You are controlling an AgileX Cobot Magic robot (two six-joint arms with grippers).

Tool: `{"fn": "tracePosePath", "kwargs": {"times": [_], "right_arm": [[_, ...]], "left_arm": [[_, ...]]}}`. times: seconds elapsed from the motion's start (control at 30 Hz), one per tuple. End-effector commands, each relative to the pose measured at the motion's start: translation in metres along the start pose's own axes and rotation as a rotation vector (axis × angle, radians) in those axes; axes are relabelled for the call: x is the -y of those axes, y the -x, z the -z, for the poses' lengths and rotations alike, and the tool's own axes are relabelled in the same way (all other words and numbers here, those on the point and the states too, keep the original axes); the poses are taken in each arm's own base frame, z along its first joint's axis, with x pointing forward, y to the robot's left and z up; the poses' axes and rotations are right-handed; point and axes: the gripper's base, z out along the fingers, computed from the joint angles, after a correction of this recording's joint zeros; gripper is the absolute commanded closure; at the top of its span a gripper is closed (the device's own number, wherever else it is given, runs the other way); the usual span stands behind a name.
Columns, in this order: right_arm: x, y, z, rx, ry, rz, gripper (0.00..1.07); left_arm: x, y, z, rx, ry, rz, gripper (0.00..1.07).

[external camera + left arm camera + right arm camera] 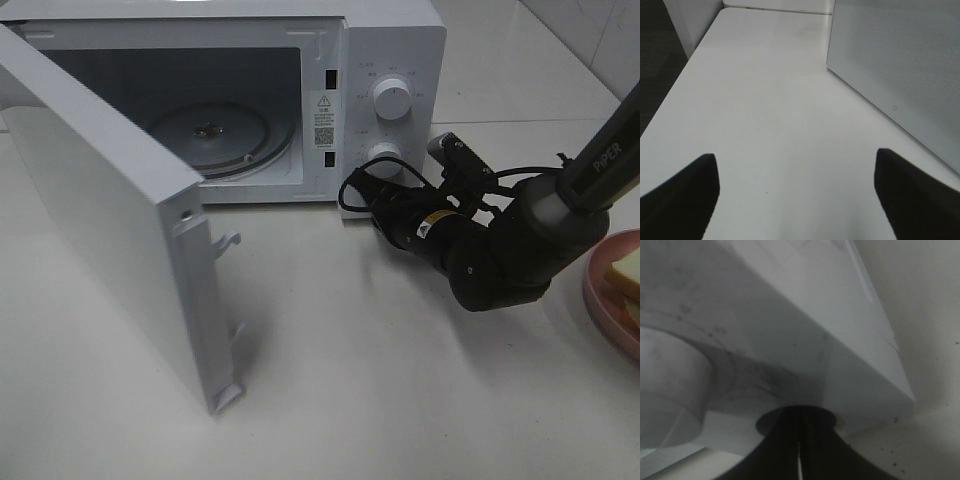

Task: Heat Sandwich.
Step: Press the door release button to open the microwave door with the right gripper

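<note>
Exterior high view. At 12 o'clock, white microwave [395,40] on pale table [380,380], door [120,210] swung wide toward 8 o'clock. Inside the cavity, bare glass turntable [215,135]. On the control panel [425,60], upper knob [390,97] above lower knob [383,155]. From 3 o'clock, black right arm [500,245] reaching in low across the table. Right gripper [362,195] up against the panel's bottom corner, just below the lower knob; jaw state not readable from here. At the 3 o'clock edge, sandwich [618,272] on pink plate [600,305], both cut by the frame, well apart from the microwave and in front of the arm. Only a pale bread corner visible.

Left wrist view. Left gripper [797,195] spread wide, dark fingers [682,195] far apart, nothing between them but bare tabletop. Outer face of the door just beside, dotted pattern across it. No contact with anything.

Right wrist view. Right gripper [799,432] closed tight, only a hairline seam between the fingers, nothing pinched. Tips pressed to the white panel, beside a rounded bulge; image dim and blurred close in.
</note>
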Motion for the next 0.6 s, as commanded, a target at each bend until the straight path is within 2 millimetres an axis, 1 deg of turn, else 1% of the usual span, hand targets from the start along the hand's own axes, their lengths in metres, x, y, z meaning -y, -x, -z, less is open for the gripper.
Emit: {"fn": "tracePosePath", "kwargs": {"times": [0.03, 0.6], "right_arm": [[-0.0094, 0.0448, -0.0088, 0.3, 0.1, -0.079, 1.07], [-0.0117, 0.0448, -0.0085, 0.293, 0.116, -0.066, 1.07]], "left_arm": [[0.0002, -0.0009, 0.0014, 0.026, -0.005, 0.001, 0.26], [0.0002, -0.0009, 0.0014, 0.026, -0.005, 0.001, 0.26]]}}
